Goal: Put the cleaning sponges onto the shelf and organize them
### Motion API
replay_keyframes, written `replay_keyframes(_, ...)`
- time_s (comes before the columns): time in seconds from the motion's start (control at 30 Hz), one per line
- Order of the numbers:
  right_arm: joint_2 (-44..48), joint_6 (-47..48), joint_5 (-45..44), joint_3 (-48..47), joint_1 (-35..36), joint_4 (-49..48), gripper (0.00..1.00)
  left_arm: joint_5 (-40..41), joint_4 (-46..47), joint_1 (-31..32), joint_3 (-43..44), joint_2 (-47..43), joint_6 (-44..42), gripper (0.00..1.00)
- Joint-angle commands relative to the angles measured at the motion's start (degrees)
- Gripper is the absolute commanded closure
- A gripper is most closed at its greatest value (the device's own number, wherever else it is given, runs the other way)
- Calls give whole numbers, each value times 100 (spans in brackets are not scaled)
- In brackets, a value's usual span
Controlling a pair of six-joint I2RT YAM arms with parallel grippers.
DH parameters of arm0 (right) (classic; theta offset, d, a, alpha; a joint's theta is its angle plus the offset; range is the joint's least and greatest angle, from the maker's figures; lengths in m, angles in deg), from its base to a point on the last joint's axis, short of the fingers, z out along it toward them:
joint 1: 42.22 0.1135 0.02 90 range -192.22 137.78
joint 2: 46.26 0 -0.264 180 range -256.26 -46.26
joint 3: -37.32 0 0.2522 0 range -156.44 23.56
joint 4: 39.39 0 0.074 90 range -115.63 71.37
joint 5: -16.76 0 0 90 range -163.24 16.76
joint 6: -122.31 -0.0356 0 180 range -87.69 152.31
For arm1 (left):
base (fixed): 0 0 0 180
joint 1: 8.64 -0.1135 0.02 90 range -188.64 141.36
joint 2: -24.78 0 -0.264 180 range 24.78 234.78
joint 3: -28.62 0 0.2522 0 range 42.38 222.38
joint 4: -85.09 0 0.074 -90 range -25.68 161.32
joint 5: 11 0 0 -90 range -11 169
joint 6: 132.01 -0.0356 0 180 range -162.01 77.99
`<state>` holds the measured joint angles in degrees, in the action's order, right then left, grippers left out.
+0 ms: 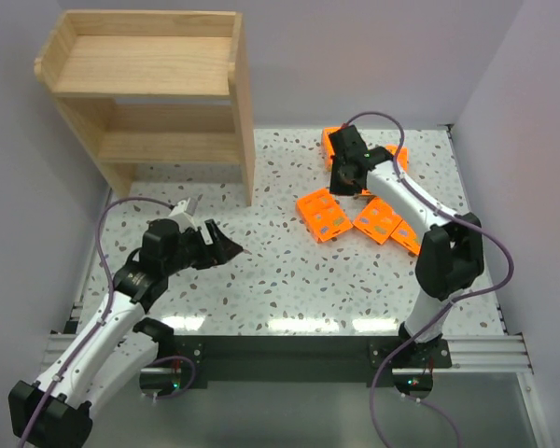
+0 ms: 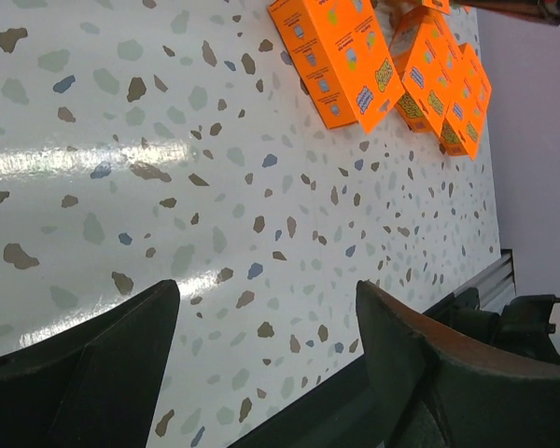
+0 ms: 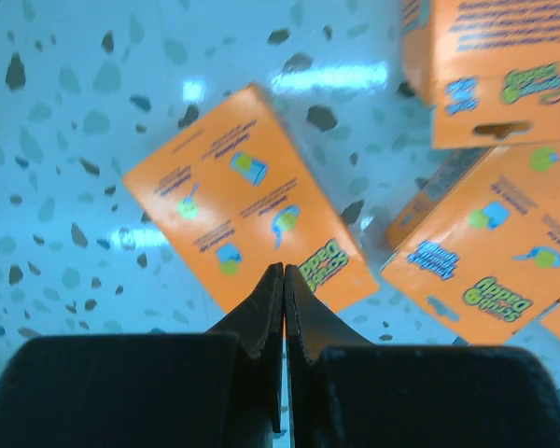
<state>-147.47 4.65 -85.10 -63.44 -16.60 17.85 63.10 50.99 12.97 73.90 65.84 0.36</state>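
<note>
Several orange sponge packs lie in a loose cluster at the table's right back. One pack (image 1: 323,214) lies nearest the middle, with two more (image 1: 377,220) to its right and others (image 1: 397,154) partly hidden behind my right arm. The wooden shelf (image 1: 149,84) stands at the back left with nothing showing on its tiers. My right gripper (image 1: 342,184) hovers over the cluster, shut and empty; in the right wrist view it (image 3: 284,271) is just above one pack (image 3: 233,196). My left gripper (image 1: 231,248) is open and empty over bare table (image 2: 266,299), well left of the packs (image 2: 336,56).
Pale walls close in the table on the left, back and right. The shelf's side panel (image 1: 245,140) reaches down to the table near the back middle. A metal rail (image 1: 289,350) runs along the near edge by the arm bases.
</note>
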Motion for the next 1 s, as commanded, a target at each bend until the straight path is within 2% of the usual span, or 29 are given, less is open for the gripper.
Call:
replay_keyframes(0.0,-548,-82,-721,-510,-531,494,100,289,180,133,205,-36,157,19)
replay_keyframes(0.1,-996,-3,-643,-748,-804,433,100,438,74,177,169,-37,184,19)
replay_keyframes(0.27,-1585,427,-292,-1117,-858,302,100,518,144,221,20,51,254,18)
replay_keyframes(0.5,-1630,578,480,-792,-788,107,100,562,442,283,-50,244,307,17)
replay_keyframes(0.7,-1235,473,1168,-257,29,-130,100,544,925,362,-226,490,377,16)
replay_keyframes(0.9,-611,-230,1747,446,724,-551,100,658,1461,520,-393,877,517,15)
replay_keyframes(0.97,-330,-424,2185,780,855,-911,100,667,1637,538,-472,1035,579,15)
